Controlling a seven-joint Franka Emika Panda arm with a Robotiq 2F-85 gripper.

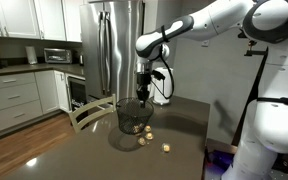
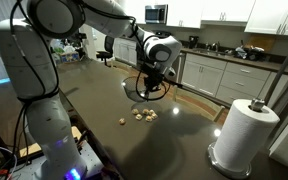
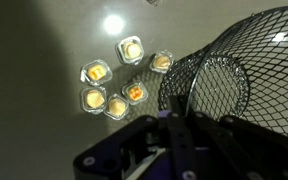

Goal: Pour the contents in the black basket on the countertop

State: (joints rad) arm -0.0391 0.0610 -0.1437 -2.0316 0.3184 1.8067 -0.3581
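- In an exterior view, the gripper (image 1: 143,88) reaches down over the countertop (image 1: 74,150) with the black basket (image 1: 134,118) hanging just under it. The basket is close to the counter edge where a wooden chair (image 1: 89,112) stands.
- In this view, the contents (image 1: 145,140) lie loose on the dark surface beside the basket, on the side away from the chair edge. One lump sits a little apart from the rest. Whether the jaws are pressed together cannot be told from here.
- In an exterior view, the gripper (image 2: 154,78) and the black basket (image 2: 147,90) overlap, so the mesh is hard to make out. The contents (image 2: 142,114) form a small heap towards the middle of the countertop (image 2: 184,140), with a single lump off to one side.
- This view shows the paper towel roll (image 2: 246,135), upright near a counter corner and well apart from the heap.
- In the wrist view, the gripper (image 3: 174,135) comes in from the bottom, its dark fingers drawn together on the rim of the black basket (image 3: 239,70).
- Only this view shows into the basket, its round bottom visible through the mesh and nothing inside.
- The wrist view also shows the contents (image 3: 117,88) as about six yellowish lumps with pale rims. They are clustered on the glossy countertop (image 3: 34,60) just beside the basket's mouth.
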